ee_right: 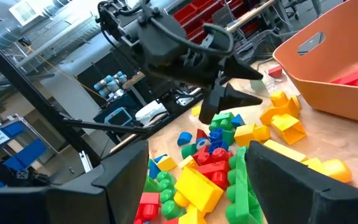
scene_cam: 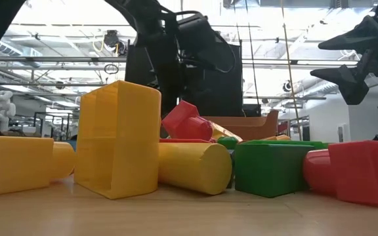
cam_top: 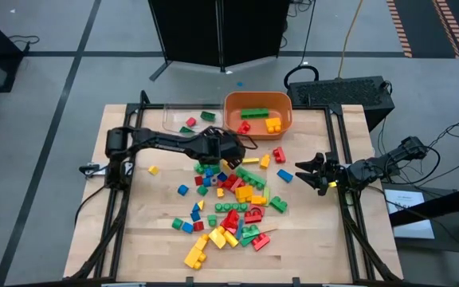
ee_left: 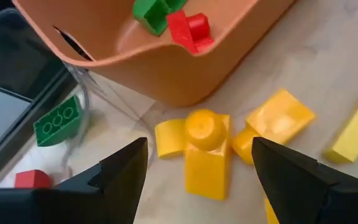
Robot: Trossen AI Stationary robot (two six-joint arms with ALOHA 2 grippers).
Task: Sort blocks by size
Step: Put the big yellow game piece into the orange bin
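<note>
The blocks [cam_top: 229,203] lie scattered in red, yellow, green and blue over the middle of the wooden table [cam_top: 317,247]. My left gripper [cam_top: 236,151] is open and hovers just near of the orange tub [cam_top: 231,104]. In the left wrist view its fingers [ee_left: 123,174] stand on either side of a small group of yellow blocks [ee_left: 207,149] on the table, without touching them. My right gripper [cam_top: 304,173] is open and empty at the right of the pile, raised above the table [scene_cam: 350,62].
The orange tub holds green, red and yellow blocks [cam_top: 257,118]. A clear plastic tray [cam_top: 174,112] to its left holds a green block [ee_left: 58,121] and a red one [ee_left: 33,180]. Large yellow blocks [cam_top: 202,249] lie near the front edge.
</note>
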